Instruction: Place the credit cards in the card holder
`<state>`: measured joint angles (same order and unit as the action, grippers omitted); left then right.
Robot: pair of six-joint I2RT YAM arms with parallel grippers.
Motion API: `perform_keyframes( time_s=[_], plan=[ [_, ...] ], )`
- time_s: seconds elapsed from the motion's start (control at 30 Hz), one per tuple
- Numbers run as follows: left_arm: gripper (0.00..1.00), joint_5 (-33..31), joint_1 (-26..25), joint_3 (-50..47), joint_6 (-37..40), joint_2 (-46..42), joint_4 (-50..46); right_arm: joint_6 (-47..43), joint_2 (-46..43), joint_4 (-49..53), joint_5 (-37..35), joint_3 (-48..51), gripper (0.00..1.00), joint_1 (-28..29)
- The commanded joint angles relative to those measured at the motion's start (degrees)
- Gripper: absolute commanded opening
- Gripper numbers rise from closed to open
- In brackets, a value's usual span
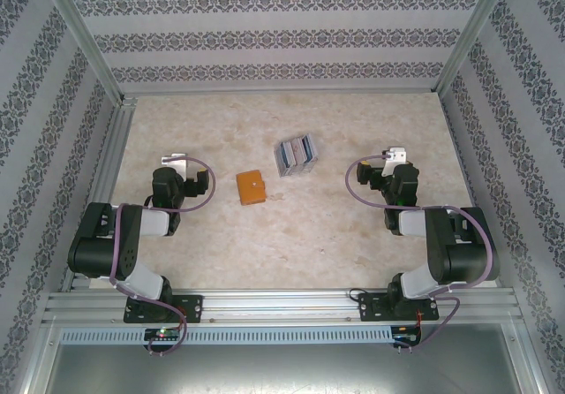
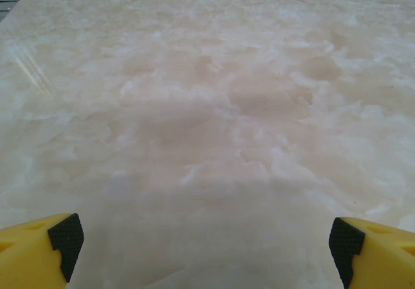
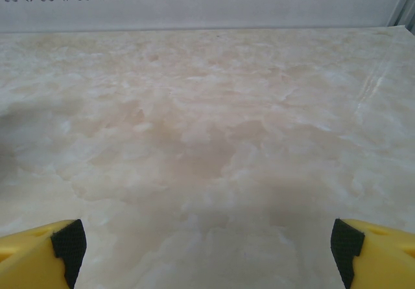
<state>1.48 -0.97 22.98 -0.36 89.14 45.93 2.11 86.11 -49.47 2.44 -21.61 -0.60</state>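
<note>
Lying closed, card holder [image 1: 252, 187], credit cards [image 1: 296, 155] near it

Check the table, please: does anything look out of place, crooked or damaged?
Nothing stands out. The card holder lies flat and looks closed, slightly turned on the table. The credit cards stand side by side in a clear rack farther back to its right, apart from it. No damage shows.

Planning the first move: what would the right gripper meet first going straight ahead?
Way looks free: the right gripper faces table, then the back wall, though pitch is unclear. The cards lie off to its left.
</note>
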Motion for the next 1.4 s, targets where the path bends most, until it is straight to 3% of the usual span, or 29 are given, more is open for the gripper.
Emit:
perform_keyframes(
  time_s=[0.0, 0.1, 0.27, 0.47, 0.57, 0.7, 0.93, 1.07, 1.27, 1.37],
  plan=[
    [0.99, 0.8, 1.0, 1.2, 0.8, -0.1, 0.6, -0.4, -0.1, -0.8, -0.7, -0.8, 0.98, 0.4],
    [1.0, -1.4, 0.9, 4.6, 0.1, -3.5, -8.0, 0.4, -4.1, 2.6, -3.0, -1.0, 0.98, 0.4],
    [0.99, -6.1, 0.9, 11.6, -4.7, -9.1, -25.6, 4.9, -16.7, 19.2, -5.5, -3.5, 0.98, 0.2],
    [0.99, -8.9, 0.9, 21.6, -18.7, -11.4, -42.6, 12.0, -25.7, 37.2, 3.5, -9.5, 0.98, -1.2],
    [0.99, -4.0, 0.9, 28.9, -19.0, -8.6, -52.8, 15.9, -25.8, 43.7, 11.9, -12.9, 0.98, -1.2],
    [0.99, 4.4, 0.6, 29.2, -20.5, -9.0, -53.4, 18.4, -23.8, 50.3, 15.1, -15.3, 0.98, 2.8],
    [0.99, 14.0, 0.3, 26.3, -27.0, -11.6, -52.5, 14.5, -14.6, 68.8, 7.4, -25.7, 0.97, 21.6],
    [0.99, 21.3, -1.7, 26.9, -27.3, -9.9, -52.9, 15.1, -6.3, 73.5, 8.7, -33.3, 0.87, 29.0],
    [1.0, 22.7, -4.5, 27.2, -31.1, -7.6, -56.9, 16.1, 5.0, 75.1, 9.7, -43.5, 0.65, 37.8],
    [0.99, 22.2, -5.0, 27.5, -32.0, -6.3, -59.8, 15.7, 11.3, 77.5, 8.3, -49.5, 0.59, 41.5]
  ],
)
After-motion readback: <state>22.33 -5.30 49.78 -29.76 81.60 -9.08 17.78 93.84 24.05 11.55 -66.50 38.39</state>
